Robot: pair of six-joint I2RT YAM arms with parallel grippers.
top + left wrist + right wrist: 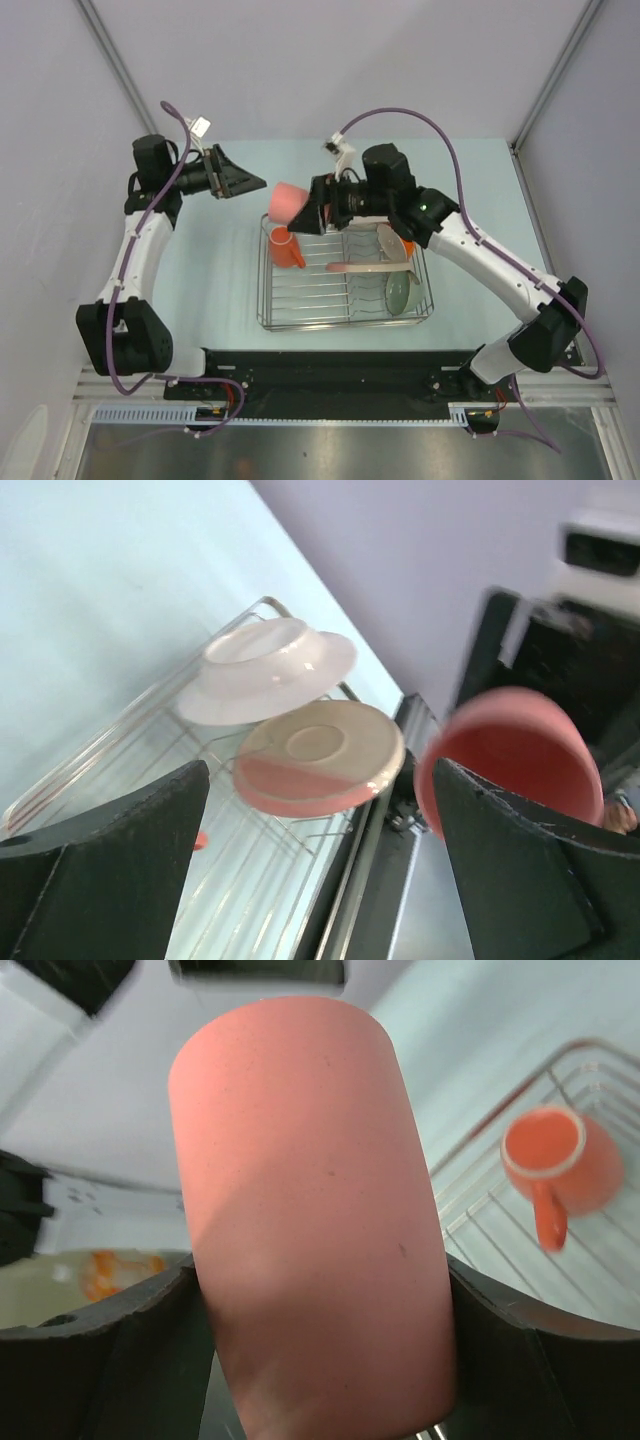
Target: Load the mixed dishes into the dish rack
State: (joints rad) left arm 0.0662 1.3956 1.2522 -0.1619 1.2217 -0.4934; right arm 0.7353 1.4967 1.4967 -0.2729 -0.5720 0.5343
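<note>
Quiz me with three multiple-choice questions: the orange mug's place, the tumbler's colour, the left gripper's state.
1. Where is the orange mug? A in the dish rack; B beside it; C held in the air.
2. What colour is the tumbler? A green; B pink; C white.
3. The left gripper is: A shut on the mug; B shut on the tumbler; C open, empty.
Answers: A, it rests on the rack's bars; B, it shows pink in the right gripper; C, its jaws stand wide around nothing.

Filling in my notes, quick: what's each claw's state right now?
Left claw: open, empty.
Right claw: closed on the pink cup.
</note>
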